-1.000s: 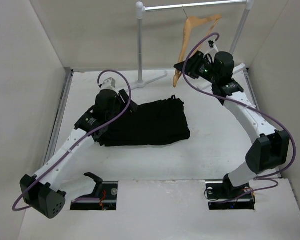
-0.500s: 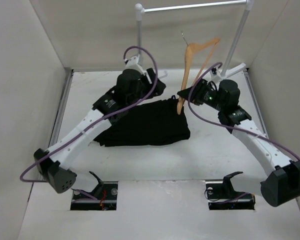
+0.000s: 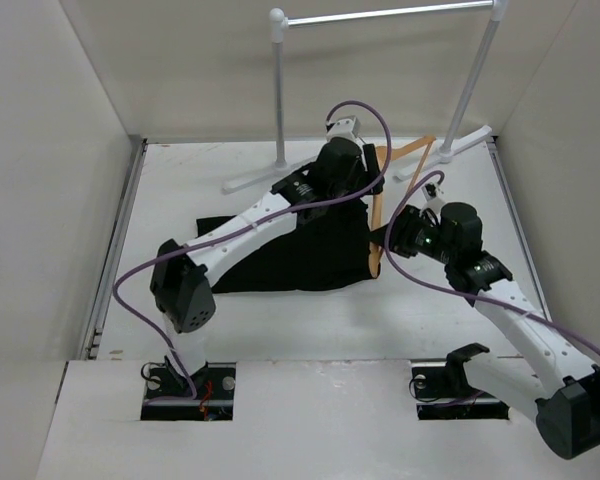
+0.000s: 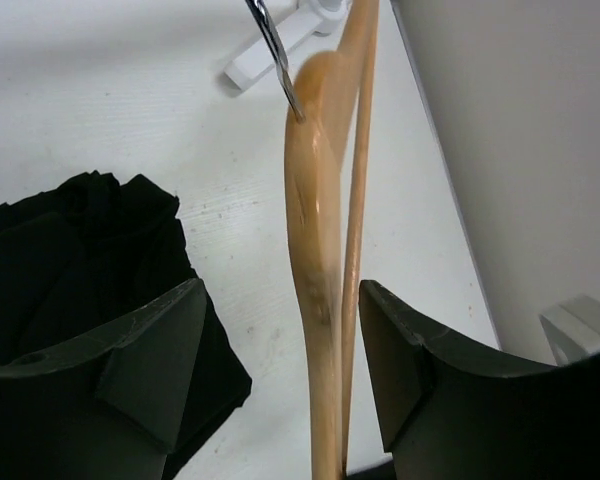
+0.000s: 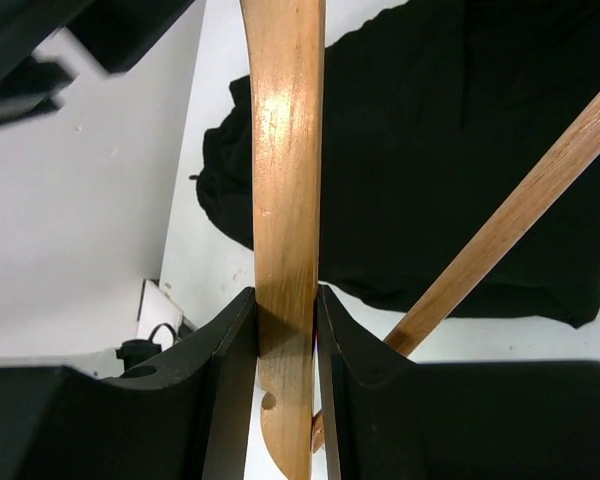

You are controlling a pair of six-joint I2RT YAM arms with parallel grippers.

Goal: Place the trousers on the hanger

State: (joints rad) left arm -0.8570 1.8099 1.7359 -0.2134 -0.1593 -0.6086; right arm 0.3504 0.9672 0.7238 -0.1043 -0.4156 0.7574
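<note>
Between the fingers of my right hand [image 5: 285, 330] sits one wooden arm of the hanger [image 5: 285, 150], and I have it pinched tight. Further along, the hanger runs through my left hand [image 4: 280, 310], whose fingers are spread wide on either side of the wood, just short of the hook [image 4: 273, 50]. The trousers [image 3: 300, 250] lie bunched on the bench [image 3: 310, 320], to the left of my right hand and partly beneath my left arm. In the overhead view the hanger's lower end is right at their edge.
</note>
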